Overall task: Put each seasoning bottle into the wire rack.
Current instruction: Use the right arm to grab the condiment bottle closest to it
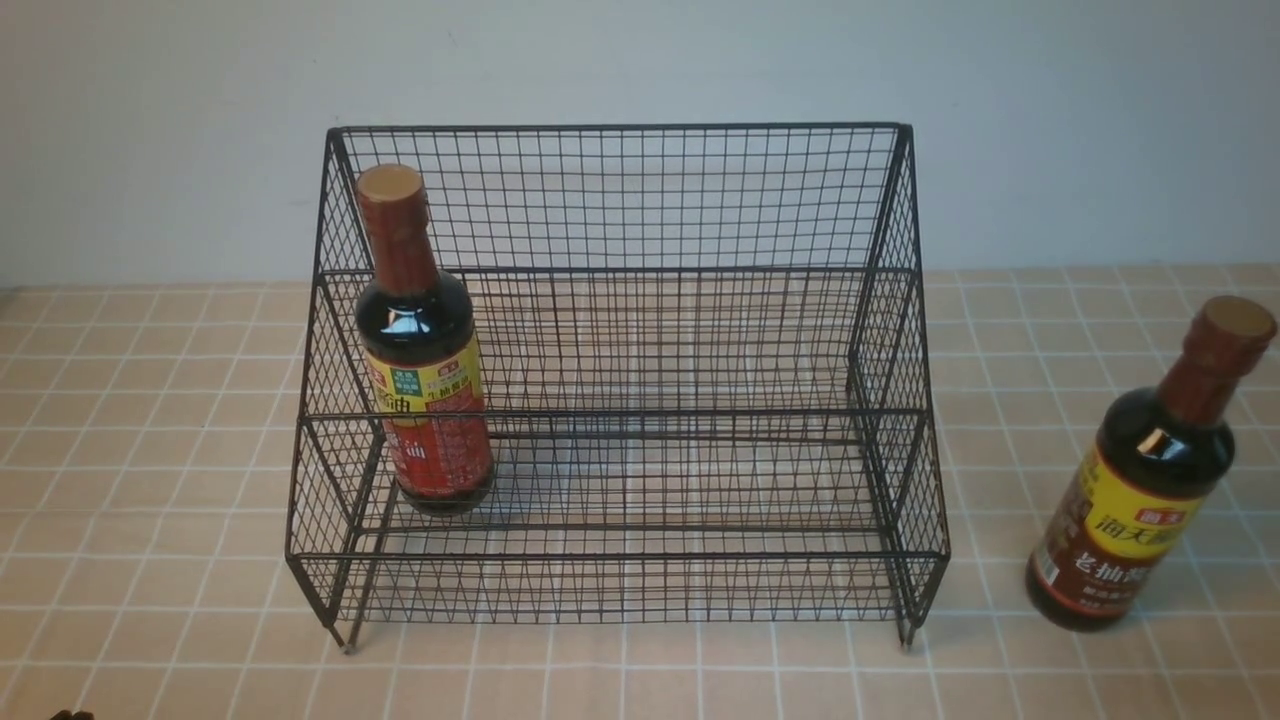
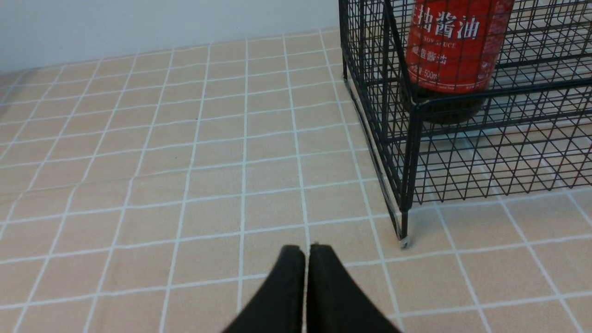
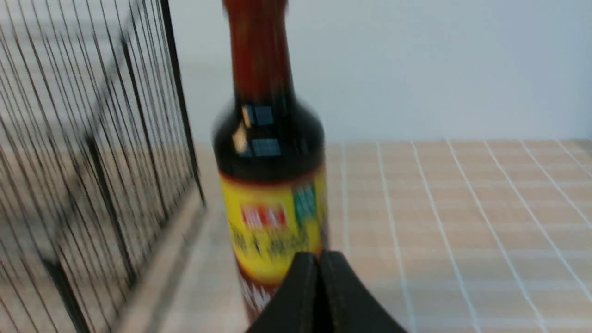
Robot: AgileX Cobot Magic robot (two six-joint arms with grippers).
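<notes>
Inside wire rack (image 1: 640, 330) stands red-label bottle (image 1: 428, 400); brown-label bottle (image 1: 1130, 520) outside.

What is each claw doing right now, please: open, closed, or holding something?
Left claw: closed, holding nothing.
Right claw: closed, holding nothing.

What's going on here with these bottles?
A two-armed robot is loading seasoning bottles into the wire rack. The red-label bottle already stands in the rack's lower tier, at its left end. The brown-label bottle is on the table to the rack's right. The left arm's fingers and the right arm's fingers are shut, holding nothing.
</notes>
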